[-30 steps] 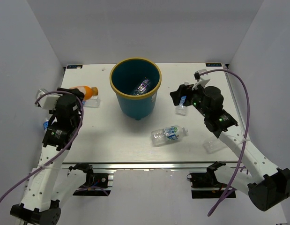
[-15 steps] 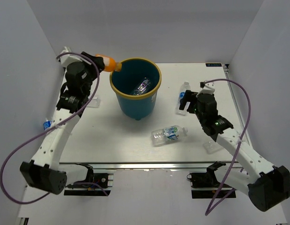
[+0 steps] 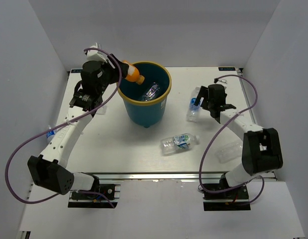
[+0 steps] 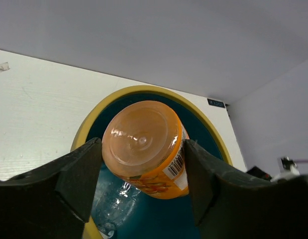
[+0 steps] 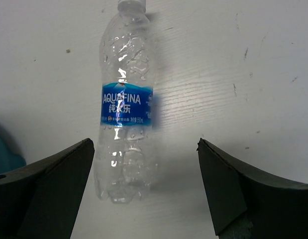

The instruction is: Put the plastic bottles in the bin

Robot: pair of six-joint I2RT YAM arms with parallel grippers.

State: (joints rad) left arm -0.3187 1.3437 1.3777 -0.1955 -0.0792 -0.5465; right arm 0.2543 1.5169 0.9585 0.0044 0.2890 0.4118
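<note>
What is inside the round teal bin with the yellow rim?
One clear plastic bottle lies inside the teal bin. The orange bottle held above its rim hides part of the floor.

White table [image 3: 109, 149] holds the bin [image 3: 150, 113] (upright) and scattered bottles [image 3: 179, 141].

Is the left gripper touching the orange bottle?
Touching. The left wrist view shows the fingers of the left gripper pressed against both sides of the orange bottle, no gap showing.

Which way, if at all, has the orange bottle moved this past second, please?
Yes: the left gripper has carried the orange bottle from the left of the bin to over its rim.
</note>
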